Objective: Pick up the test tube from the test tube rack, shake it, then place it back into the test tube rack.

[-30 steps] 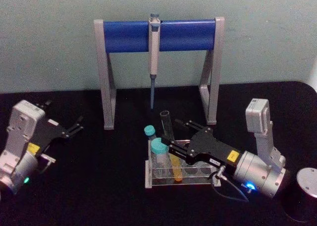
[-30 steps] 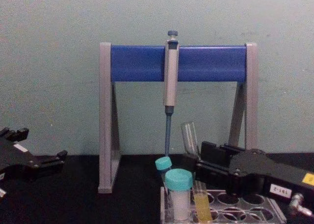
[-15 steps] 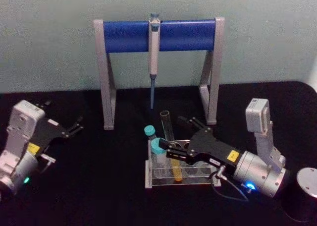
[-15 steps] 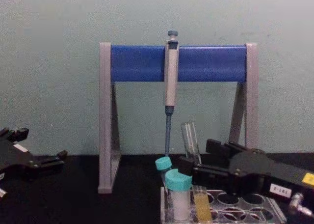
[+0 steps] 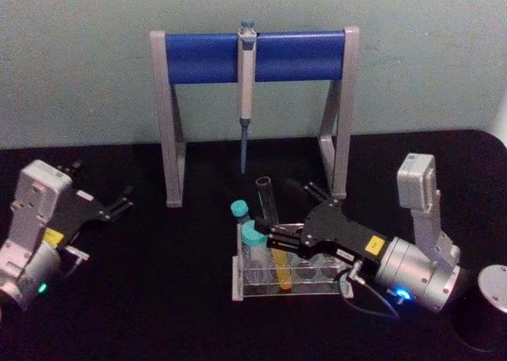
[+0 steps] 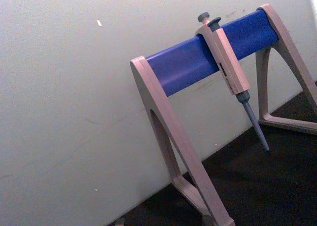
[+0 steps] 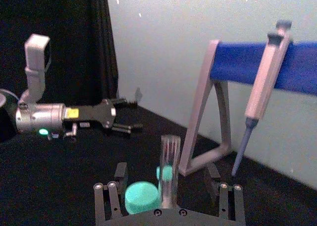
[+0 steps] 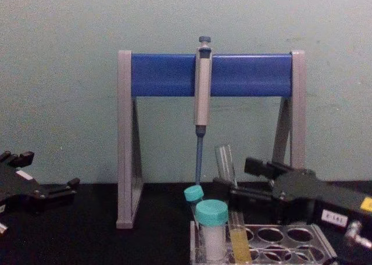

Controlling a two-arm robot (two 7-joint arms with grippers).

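A black table [image 5: 174, 298] is carrying a grey-and-blue pipette stand [image 5: 252, 56] at the back, a clear test tube rack [image 5: 261, 286] in front of it, and a dark cylinder [image 5: 485, 309] near the right edge.

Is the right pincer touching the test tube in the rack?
Apart. The right wrist view shows the right pincer open, its fingers standing clear on either side of the test tube.

test tube rack [image 8: 264, 242] base cut off, left claw [image 8: 35, 190] cropped
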